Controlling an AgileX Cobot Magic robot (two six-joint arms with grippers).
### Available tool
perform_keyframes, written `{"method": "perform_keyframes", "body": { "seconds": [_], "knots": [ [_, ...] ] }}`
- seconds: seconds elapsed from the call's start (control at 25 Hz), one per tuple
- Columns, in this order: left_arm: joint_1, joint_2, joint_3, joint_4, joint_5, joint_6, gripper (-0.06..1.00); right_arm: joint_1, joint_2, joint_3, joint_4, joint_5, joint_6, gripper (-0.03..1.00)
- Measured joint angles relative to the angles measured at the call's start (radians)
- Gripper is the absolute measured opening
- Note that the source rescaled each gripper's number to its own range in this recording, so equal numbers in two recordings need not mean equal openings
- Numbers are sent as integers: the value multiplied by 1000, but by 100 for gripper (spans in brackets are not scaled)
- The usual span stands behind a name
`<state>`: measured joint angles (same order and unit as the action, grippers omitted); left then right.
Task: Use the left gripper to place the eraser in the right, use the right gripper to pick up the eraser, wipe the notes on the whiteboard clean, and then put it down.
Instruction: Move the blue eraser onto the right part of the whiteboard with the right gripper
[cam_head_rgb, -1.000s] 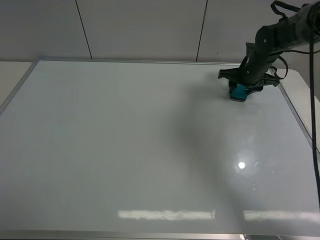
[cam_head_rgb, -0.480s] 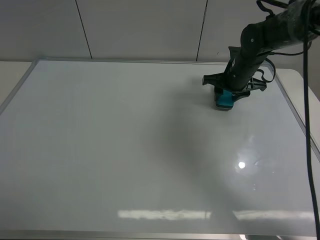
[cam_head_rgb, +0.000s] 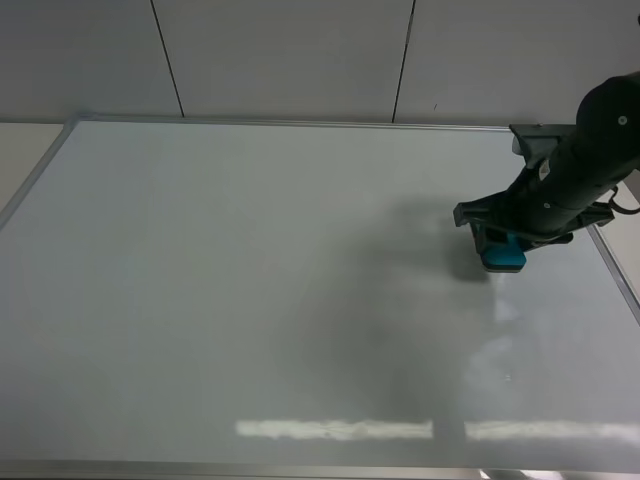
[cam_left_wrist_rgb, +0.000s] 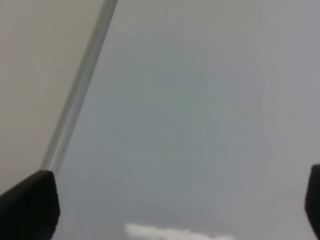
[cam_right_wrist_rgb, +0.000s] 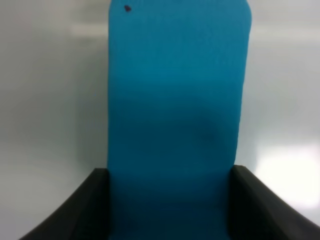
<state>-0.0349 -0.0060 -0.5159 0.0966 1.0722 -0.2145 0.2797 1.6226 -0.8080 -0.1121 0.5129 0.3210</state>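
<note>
Eraser (cam_right_wrist_rgb: 177, 115) face fills wrist view, hand (cam_head_rgb: 503, 238) clamping.

The whiteboard (cam_head_rgb: 250, 290) is lying flat on the counter (cam_head_rgb: 25, 145), filling most of the exterior high view, with a paneled wall (cam_head_rgb: 280, 55) standing behind it. The eraser (cam_head_rgb: 500, 253) is just above the board's surface toward its right edge, nearer the far side, gripped between the fingers of the right end effector (cam_head_rgb: 497, 237). The left end effector (cam_left_wrist_rgb: 165, 210) is hovering over the board beside its frame (cam_left_wrist_rgb: 80, 85), fingers spread wide.
</note>
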Motion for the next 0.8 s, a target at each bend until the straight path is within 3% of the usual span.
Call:
{"method": "perform_keyframes", "body": {
  "seconds": [0.36, 0.6, 0.64, 0.68, 0.72, 0.76, 0.8],
  "knots": [
    [0, 0, 0, 0, 0, 0, 100, 0, -49, 212, -3, -148, 3, 0],
    [0, 0, 0, 0, 0, 0, 100, 0, -49, 234, -2, -180, 0, 0],
    [0, 0, 0, 0, 0, 0, 100, 0, -49, 234, -2, -180, 0, 4],
    [0, 0, 0, 0, 0, 0, 100, 0, -49, 234, -1, -180, 5, 15],
    [0, 0, 0, 0, 0, 0, 100, 0, -51, 234, 3, -179, 11, 36],
    [0, 0, 0, 0, 0, 0, 100, 0, -52, 234, 5, -179, 20, 63],
    [0, 0, 0, 0, 0, 0, 100, 0, -52, 234, 5, -179, 25, 76]
  ]
}}
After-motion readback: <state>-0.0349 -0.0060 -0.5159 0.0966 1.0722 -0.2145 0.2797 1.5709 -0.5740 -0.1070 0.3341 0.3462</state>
